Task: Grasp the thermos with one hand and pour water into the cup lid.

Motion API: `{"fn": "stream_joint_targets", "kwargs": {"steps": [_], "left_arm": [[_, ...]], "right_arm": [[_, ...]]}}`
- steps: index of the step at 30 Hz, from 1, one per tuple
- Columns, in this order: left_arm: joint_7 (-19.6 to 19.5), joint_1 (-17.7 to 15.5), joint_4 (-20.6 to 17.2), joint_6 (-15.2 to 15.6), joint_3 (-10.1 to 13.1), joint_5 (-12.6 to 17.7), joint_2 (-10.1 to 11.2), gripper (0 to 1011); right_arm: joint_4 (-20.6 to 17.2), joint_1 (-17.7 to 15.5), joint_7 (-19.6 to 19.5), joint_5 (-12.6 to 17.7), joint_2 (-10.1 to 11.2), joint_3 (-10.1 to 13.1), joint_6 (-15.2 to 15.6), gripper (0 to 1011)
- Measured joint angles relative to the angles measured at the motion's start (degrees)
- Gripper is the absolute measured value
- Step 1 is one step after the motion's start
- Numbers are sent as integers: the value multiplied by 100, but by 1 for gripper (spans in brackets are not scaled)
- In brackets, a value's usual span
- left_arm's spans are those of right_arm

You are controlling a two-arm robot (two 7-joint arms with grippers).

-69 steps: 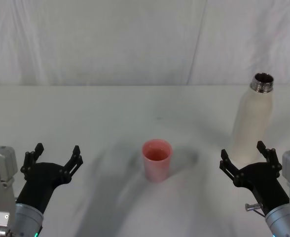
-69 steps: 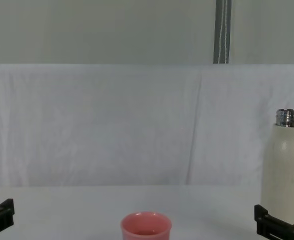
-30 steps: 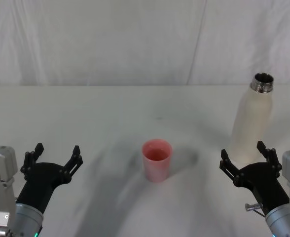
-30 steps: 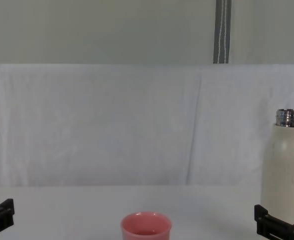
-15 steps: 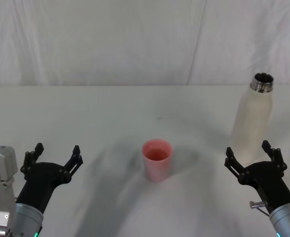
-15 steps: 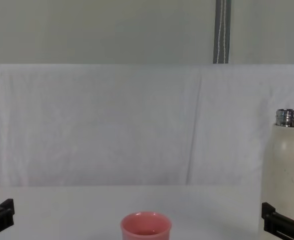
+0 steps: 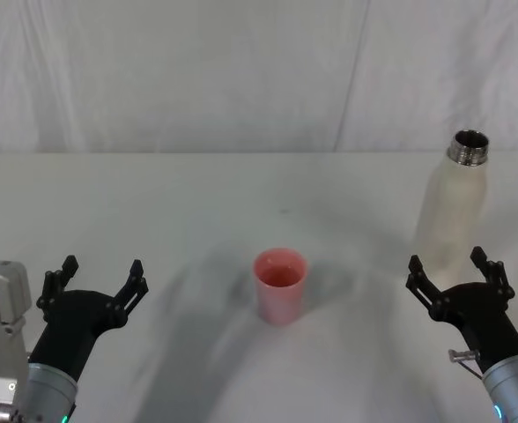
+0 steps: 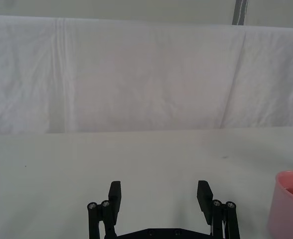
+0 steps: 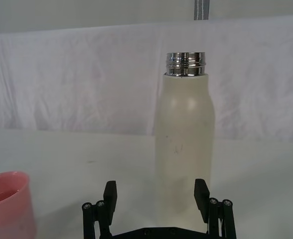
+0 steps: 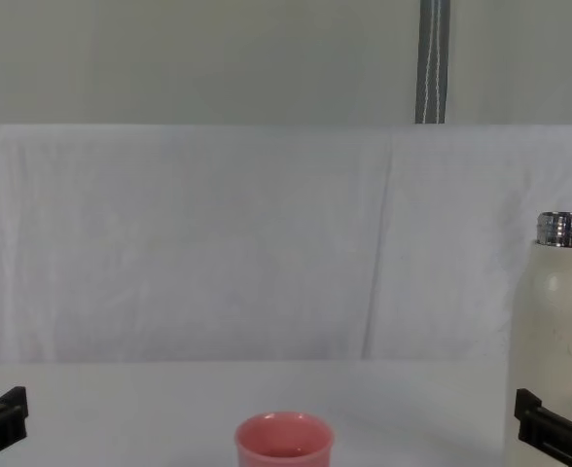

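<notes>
Thermos [image 7: 454,207] stands upright on the white table [image 7: 197,194], far right side, cap off, bare steel neck open at the top; nothing is holding it. Cup lid [image 7: 280,285], the small pink one, sits near the table's middle, well apart from the thermos and to its left in the head view; its inside looks pinkish, whether any water is in it cannot be told. Right gripper [image 7: 456,271] is at the near right, just in front of the thermos base, fingers spread wide, nothing between them. The right wrist view puts the thermos [image 9: 185,144] square between the two black finger tips [image 9: 110,195], beyond them, not touched, so the approach looks lined up but contact is not made. Left gripper [image 7: 98,277] hangs at the near left, fingers also apart and empty, well away from both task things; left wrist view has the cup lid [image 8: 288,204] off at its edge. Chest view: thermos [image 10: 556,331] at the right edge with a black finger tip low beside it, cup lid [image 10: 284,441] low centre. Judged progress: early, pre-grasp. Nothing done yet beyond lining up. Left to do: move the right gripper forward around the bottle body, clamp, lift, carry over toward the cup lid, tilt so the neck is over the rim, pour. Gap between the two things means a fair sideways carry before any tilt.
</notes>
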Motion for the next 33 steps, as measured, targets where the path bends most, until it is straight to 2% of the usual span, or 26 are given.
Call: {"fn": "stream_joint_targets", "kwargs": {"steps": [11, 33], "left_arm": [[0, 0, 0, 0, 0, 0, 0, 1001], [0, 0, 0, 0, 0, 0, 0, 1001]], "right_arm": [[265, 221, 156, -198, -80, 171, -70, 1001], [630, 617, 309, -291, -223, 353, -47, 1001]]}}
